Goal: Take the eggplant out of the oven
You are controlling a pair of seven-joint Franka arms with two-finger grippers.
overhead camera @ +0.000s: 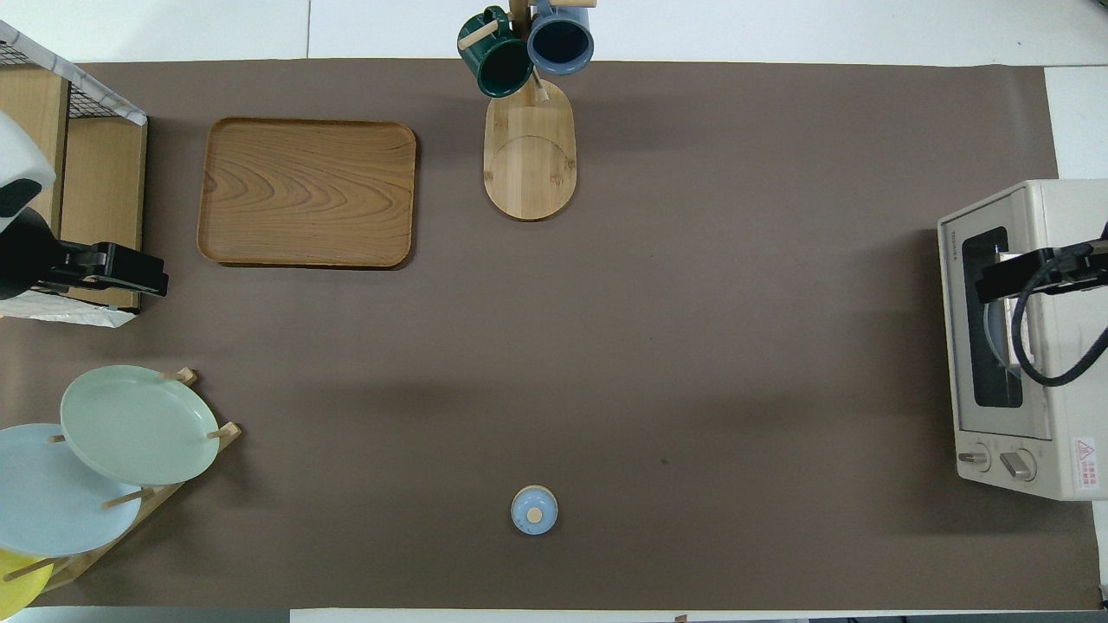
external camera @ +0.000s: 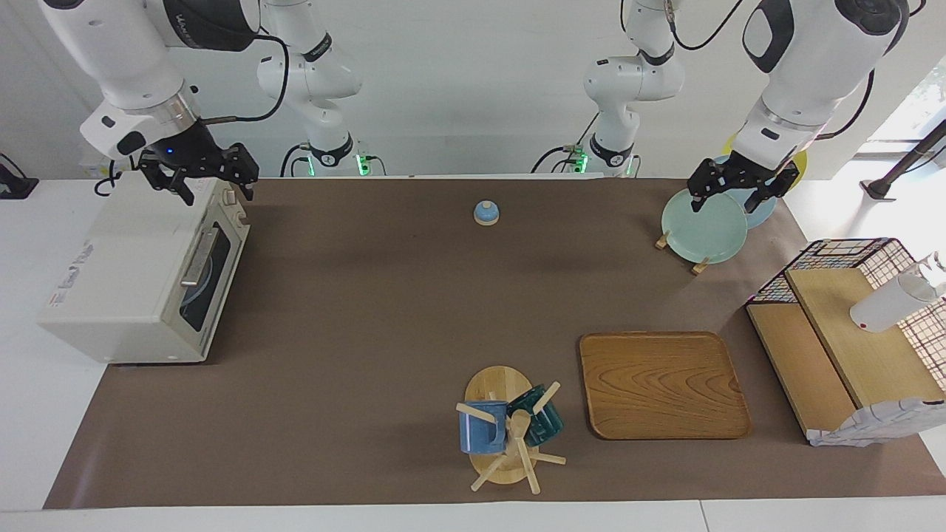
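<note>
You are looking at the opening step: the oven (external camera: 140,281) is sitting shut at the right arm's end of the table, directly under the right gripper (external camera: 203,185), whose fingers are standing apart above the door window. The eggplant is not showing; I judge it is lying inside, though the dark glass is showing only a pale rounded shape. The next move is calling for that gripper to drop to the door handle (external camera: 198,257) below it and pull the door down. The left gripper (external camera: 732,193) is waiting, fingers apart, by the wooden shelf. The door trim is reading "TOSHIBA"; the red warning label (overhead camera: 1084,452) is not legible.
</note>
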